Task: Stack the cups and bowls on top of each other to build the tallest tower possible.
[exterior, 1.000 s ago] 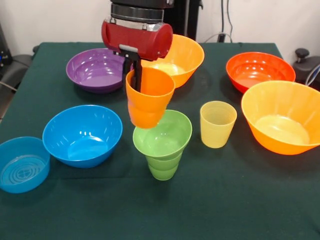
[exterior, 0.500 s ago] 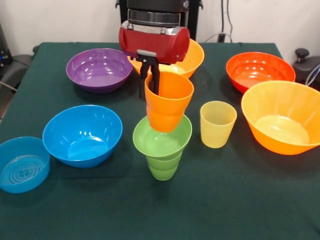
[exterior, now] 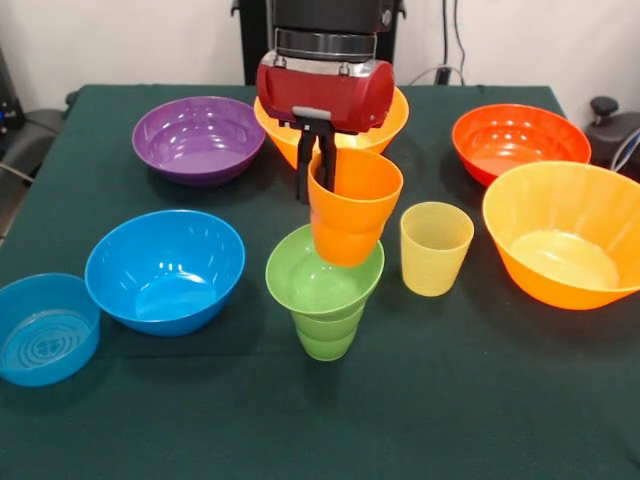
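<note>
The orange cup (exterior: pixel 353 207) hangs in the air with its mouth upward and its long axis close to upright, leaning slightly so that the rim tips toward the right of the front view and the base swings toward the left. Its base sits above the right part of the small green bowl (exterior: pixel 322 273), low over or just inside the bowl's mouth; whether it touches the bowl cannot be told. The green bowl rests mouth up on the green ribbed cup (exterior: pixel 327 333), which stands upright on the dark green table (exterior: pixel 480 400), and these two pieces make up the tower. The gripper (exterior: pixel 315 165) comes down at a slight tilt from the red and black arm (exterior: pixel 325 90), whose red wrist housing lies crosswise right above the orange cup. Its thin black fingers (exterior: pixel 326 160) are closed on the cup's rim wall at the left side, one finger outside and one apparently inside the cup. Just to the right of the tower stands the pale yellow cup (exterior: pixel 434 247), upright and apart from it. To the left of the tower sit the medium blue bowl (exterior: pixel 165 268) and, farther left, the small translucent blue bowl (exterior: pixel 45 328). Beyond the tower lie the purple bowl (exterior: pixel 197 138), one big orange bowl (exterior: pixel 385 125) partly behind the arm, and the red-orange bowl (exterior: pixel 518 142); the other big orange bowl (exterior: pixel 565 245) sits far right.
</note>
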Motion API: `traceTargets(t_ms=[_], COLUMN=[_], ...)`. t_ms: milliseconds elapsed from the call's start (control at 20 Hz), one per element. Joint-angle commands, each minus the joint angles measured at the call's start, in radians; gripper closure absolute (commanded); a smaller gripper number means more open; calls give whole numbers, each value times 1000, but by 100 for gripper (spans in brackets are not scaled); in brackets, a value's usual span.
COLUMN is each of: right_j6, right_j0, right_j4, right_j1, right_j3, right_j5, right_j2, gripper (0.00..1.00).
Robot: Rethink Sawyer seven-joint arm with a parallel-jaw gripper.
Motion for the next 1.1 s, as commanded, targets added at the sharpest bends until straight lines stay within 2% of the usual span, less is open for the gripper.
traceTargets(t_ms=[50,600,1100], right_j6=[45,45,57], right_j0=[-27,-30,-7], right_j4=[-72,-81,-74], right_j1=[64,98,129], right_j3=[56,43,31], right_j5=[-57,-97,-133], right_j2=[88,85,68], gripper=[100,100,100])
